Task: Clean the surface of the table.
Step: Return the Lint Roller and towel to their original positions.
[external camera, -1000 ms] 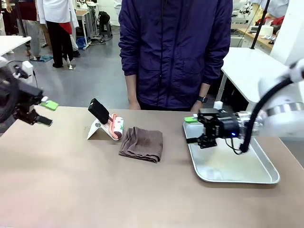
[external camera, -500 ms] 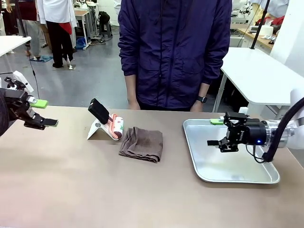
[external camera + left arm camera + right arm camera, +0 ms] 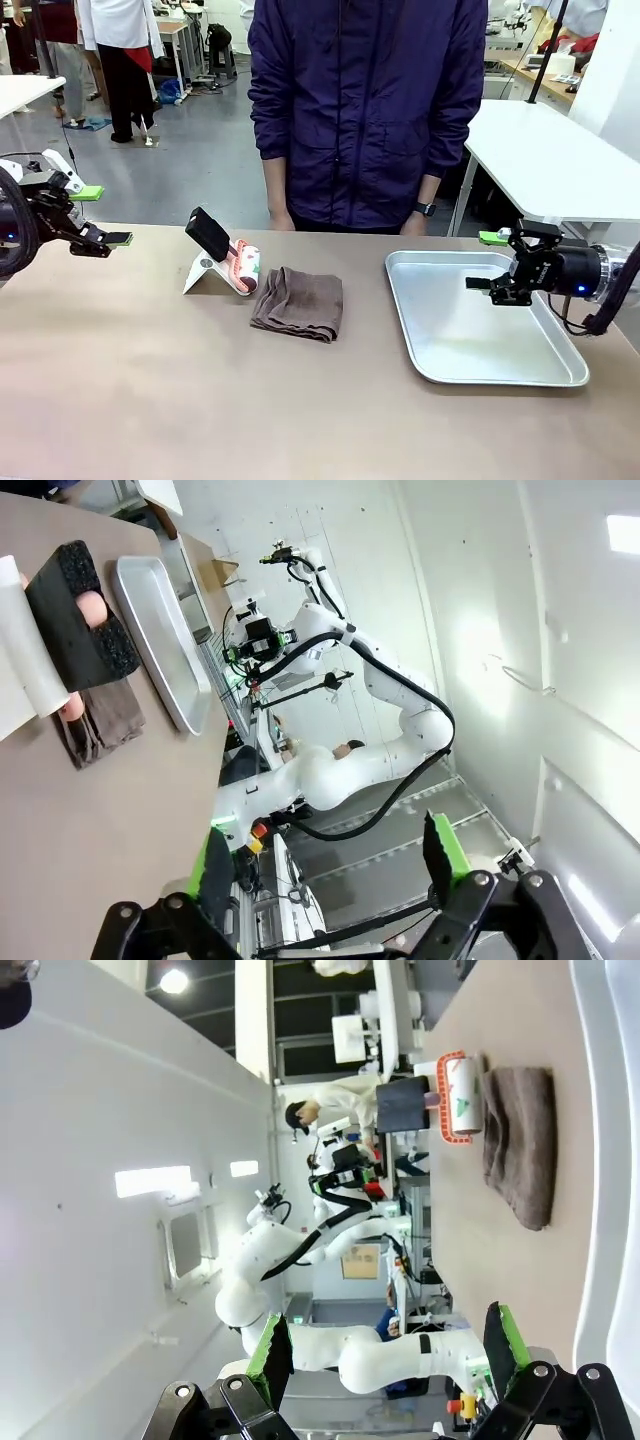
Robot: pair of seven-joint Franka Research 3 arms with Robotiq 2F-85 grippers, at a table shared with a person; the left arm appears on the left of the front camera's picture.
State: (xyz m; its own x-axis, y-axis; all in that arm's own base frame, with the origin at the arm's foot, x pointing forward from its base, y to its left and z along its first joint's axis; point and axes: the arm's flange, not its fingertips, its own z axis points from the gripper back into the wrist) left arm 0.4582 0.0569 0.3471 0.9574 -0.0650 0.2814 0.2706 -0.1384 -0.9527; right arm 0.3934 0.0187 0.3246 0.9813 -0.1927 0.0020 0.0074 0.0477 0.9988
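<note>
Tan tabletop point(image 3: 200, 400) spans the whole near part of the front view, person in a dark blue jacket point(image 3: 365, 110) standing at its far edge, hands down by the edge.

Left gripper point(image 3: 95, 215) sits at the far left edge of the tabletop, raised, jaws wide, nothing between the green pads. Left wrist view confirms it: both fingers point(image 3: 215, 865) well apart, only background between them.

Right gripper point(image 3: 497, 262) is at the right side, above the far right part of the silver tray point(image 3: 440, 365), jaws wide and empty. Right wrist view shows the same, pads point(image 3: 270, 1350) spread with nothing held.

Brown folded cloth point(image 3: 299, 302) lies flat on the tabletop, mid-left of centre, well apart from both grippers. Just beside it on the left is a white stand point(image 3: 205, 273) carrying a black block-like item point(image 3: 209, 233), with a white roll trimmed in red point(image 3: 245, 267) leaning against it, possibly a lint roller, hard to tell at this size. The roll touches or nearly touches the cloth edge.

Tray sits on the right part of the tabletop, interior bare.
</note>
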